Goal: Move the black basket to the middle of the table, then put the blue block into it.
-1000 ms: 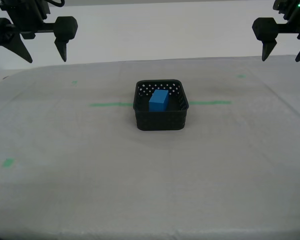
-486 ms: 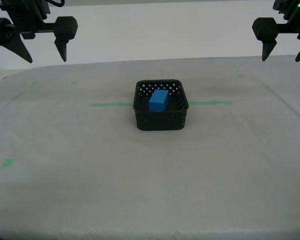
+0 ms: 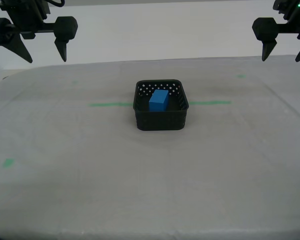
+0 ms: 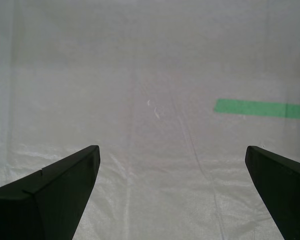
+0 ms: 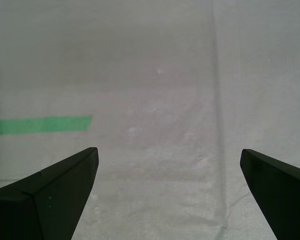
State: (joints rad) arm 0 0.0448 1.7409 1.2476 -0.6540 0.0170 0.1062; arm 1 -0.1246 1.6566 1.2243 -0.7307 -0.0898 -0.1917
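Small bright-blue block [image 3: 159, 100] sits inside the perforated black plastic basket [image 3: 161, 118] mid-table, across the green tape line [image 3: 110, 104]; my first gripper [image 5: 167, 192] and second gripper [image 4: 170, 192] hang empty, jaws spread wide.

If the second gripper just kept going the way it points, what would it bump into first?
Probably only the whitish-grey cloth-covered table. My second gripper has open, empty jaws aimed at bare cloth beside a strip of green tape; depth is unclear.

My first tool [image 5: 167, 192] and my second tool [image 4: 170, 190] both wide-jawed, empty, raised, pointing downward.
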